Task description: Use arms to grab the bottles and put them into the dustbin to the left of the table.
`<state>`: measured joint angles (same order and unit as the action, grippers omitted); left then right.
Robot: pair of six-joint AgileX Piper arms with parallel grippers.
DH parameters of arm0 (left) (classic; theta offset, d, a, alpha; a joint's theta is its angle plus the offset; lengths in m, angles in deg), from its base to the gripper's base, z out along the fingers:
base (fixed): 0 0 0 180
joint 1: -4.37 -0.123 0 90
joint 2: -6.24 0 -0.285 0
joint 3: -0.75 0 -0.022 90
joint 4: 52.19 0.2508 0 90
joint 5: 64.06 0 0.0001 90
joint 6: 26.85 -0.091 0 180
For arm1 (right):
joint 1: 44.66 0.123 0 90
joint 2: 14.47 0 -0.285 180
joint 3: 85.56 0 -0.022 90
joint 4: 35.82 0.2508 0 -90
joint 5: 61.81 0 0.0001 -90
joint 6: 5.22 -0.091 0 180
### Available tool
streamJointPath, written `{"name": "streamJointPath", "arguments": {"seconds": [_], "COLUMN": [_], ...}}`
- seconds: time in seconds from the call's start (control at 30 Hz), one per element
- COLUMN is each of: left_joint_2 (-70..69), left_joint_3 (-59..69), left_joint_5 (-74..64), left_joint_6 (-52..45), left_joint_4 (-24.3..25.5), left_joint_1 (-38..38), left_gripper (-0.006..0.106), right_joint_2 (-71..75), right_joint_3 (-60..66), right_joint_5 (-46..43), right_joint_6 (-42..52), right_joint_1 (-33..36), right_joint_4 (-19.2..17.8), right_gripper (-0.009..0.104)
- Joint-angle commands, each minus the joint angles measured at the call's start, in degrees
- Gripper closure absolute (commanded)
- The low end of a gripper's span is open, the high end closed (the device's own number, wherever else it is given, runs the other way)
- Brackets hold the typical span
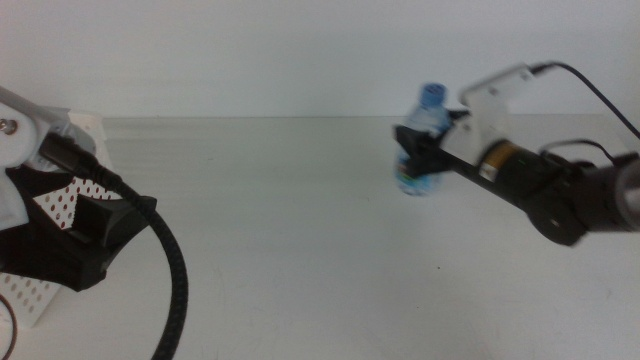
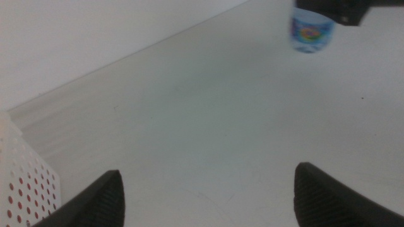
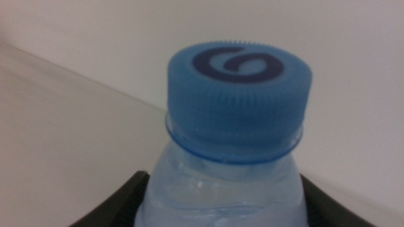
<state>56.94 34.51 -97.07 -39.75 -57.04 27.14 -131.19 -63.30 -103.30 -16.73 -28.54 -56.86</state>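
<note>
A small clear water bottle (image 1: pixel 426 112) with a blue cap stands upright a little right of the table's middle. My right gripper (image 1: pixel 416 153) comes in from the right and is shut on its body, one dark jaw on each side. In the right wrist view the bottle (image 3: pixel 237 94) fills the frame between my jaws (image 3: pixel 221 211). My left gripper (image 2: pixel 208 195) is open with nothing in it and hovers at the table's left end by the dustbin (image 1: pixel 52 205). From there the bottle (image 2: pixel 311 30) shows far off.
The white perforated dustbin (image 2: pixel 22 183) sits at the table's left edge, partly covered by my left arm (image 1: pixel 70 250) and its thick black cable (image 1: pixel 172 270). A pale wall runs behind the table.
</note>
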Motion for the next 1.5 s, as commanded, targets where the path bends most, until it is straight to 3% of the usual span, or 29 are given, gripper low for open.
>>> {"name": "streamJointPath", "arguments": {"seconds": [0.0, 0.1, 0.37, 0.93, 1.07, 1.33, 1.47], "left_joint_2": [-0.3, -0.3, -0.3, -0.3, -0.3, -0.3, -0.3], "left_joint_3": [-1.7, -1.7, -1.7, -1.7, -1.7, -1.7, -1.7], "left_joint_5": [3.8, 3.8, 3.8, 3.8, 3.8, 3.8, 3.8], "left_joint_6": [0.9, 0.9, 0.9, 0.9, 0.9, 0.9, 0.9], "left_joint_4": [-0.9, -0.9, -0.9, -0.9, -0.9, -0.9, -0.9], "left_joint_1": [0.5, 0.5, 0.5, 0.5, 0.5, 0.5, 0.5], "left_gripper": [0.016, 0.016, 0.016, 0.016, 0.016, 0.016, 0.016], "right_joint_2": [4.1, 3.0, -3.9, -10.2, -10.2, -10.0, -9.1], "right_joint_3": [-5.7, -9.7, -17.5, -19.2, -19.2, -19.2, -19.2], "right_joint_5": [-3.4, -0.3, -0.2, -0.8, -0.8, -0.4, 0.4], "right_joint_6": [-2.6, -3.7, -3.7, -8.9, -10.3, -13.2, -15.5], "right_joint_1": [3.4, 7.6, 14.8, 17.7, 17.7, 17.3, 17.3], "right_joint_4": [-2.6, -4.9, -5.1, -5.1, -5.7, -13.3, -15.0], "right_gripper": [0.095, 0.095, 0.095, 0.091, 0.076, 0.019, 0.007]}}
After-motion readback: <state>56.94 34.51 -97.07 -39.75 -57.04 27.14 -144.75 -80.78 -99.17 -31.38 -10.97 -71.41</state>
